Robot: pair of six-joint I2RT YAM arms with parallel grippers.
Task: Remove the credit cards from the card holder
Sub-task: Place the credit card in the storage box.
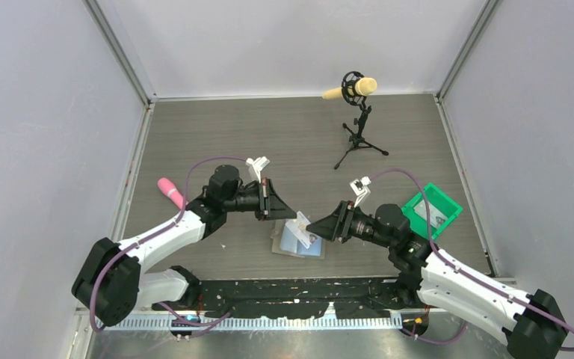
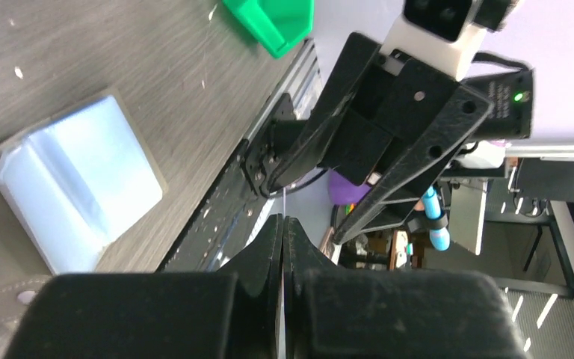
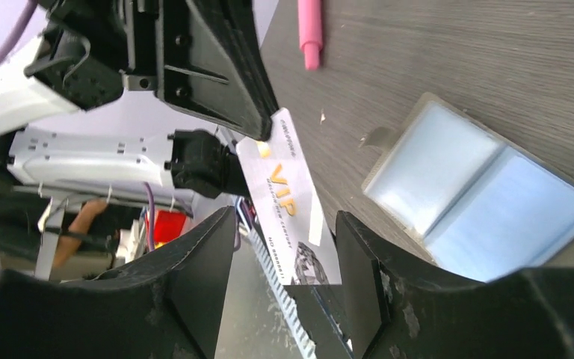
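Silvery credit card pinched in left arm jaws, forearm low, outstretched.

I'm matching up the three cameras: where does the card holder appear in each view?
Top external: card holder at low centre.
Left wrist: card holder at the left.
Right wrist: card holder at the right.
Shared landmark: green bin, right in top external, top edge in left wrist; not in right wrist.

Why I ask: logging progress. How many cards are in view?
1 for certain: a silvery VIP card pinched by the left tool near the open wallet. A pale thing in the green bin may be another; wallet pockets could hide more.
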